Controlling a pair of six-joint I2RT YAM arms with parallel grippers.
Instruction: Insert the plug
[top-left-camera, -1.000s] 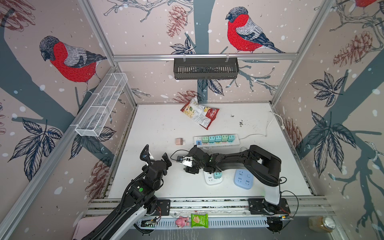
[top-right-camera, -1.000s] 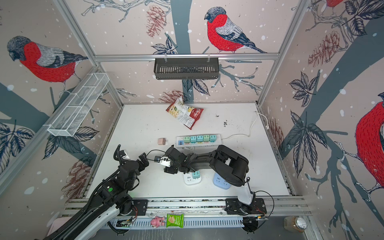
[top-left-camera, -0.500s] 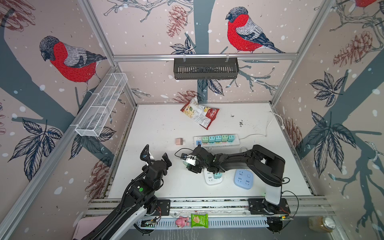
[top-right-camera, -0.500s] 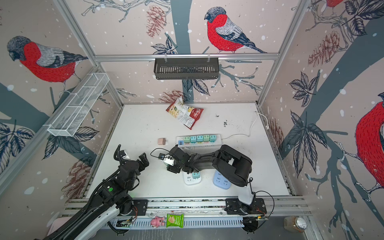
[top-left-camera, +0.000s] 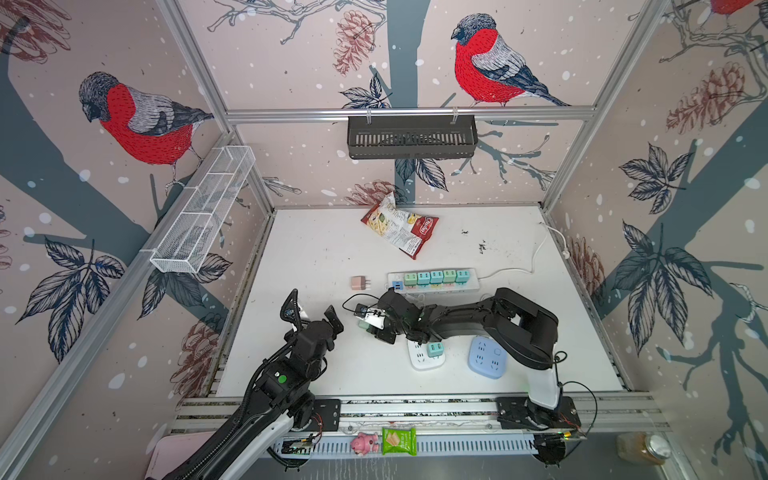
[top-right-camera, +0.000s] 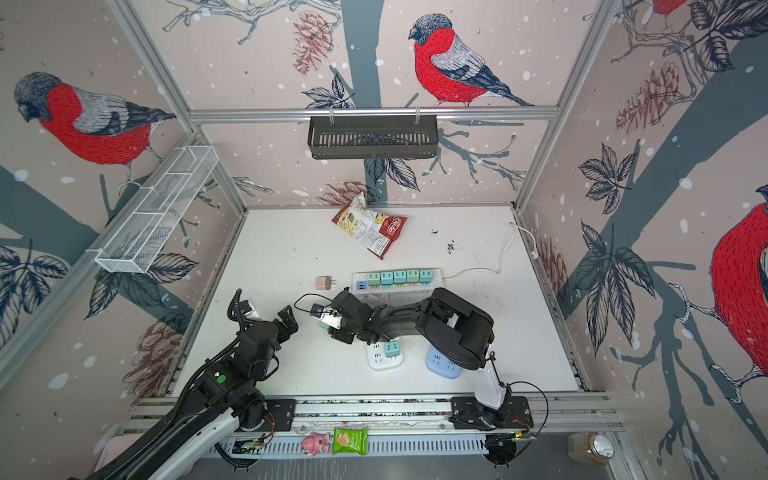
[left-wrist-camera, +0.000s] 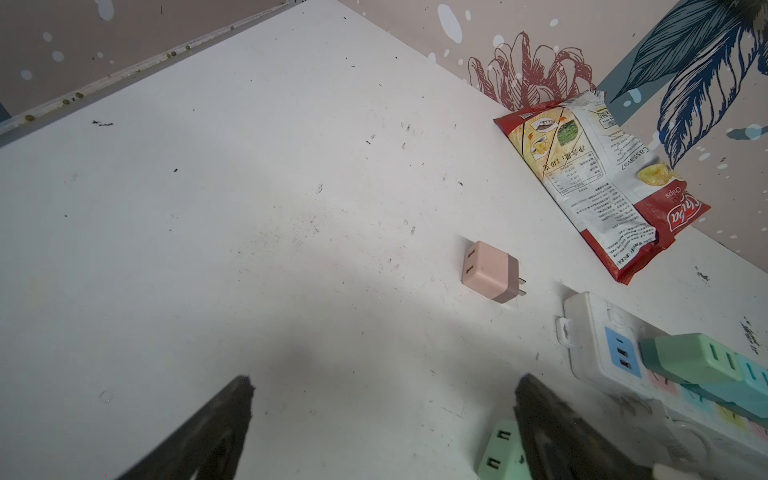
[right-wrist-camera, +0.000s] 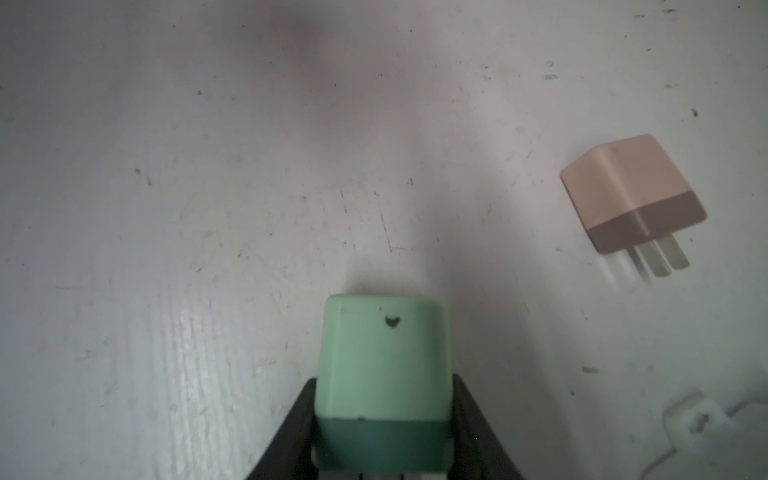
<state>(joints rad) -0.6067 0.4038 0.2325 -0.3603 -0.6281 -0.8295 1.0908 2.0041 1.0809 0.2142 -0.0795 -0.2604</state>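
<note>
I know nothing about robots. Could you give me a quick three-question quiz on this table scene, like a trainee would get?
1. True or false: the pink plug is plugged into the white power strip.
2. What does the right gripper hold? A) a green plug B) a chips bag C) nothing
3. How many plugs sit in that power strip?
Key: 1 false, it lies loose, apart from the strip; 2 A; 3 five.

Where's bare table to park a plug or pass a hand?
Free: table left of chip bag and pink plug; far right, between bag and cord. Crowded: the middle, power strip, right gripper holding green plug, white socket block, blue socket block.
</note>
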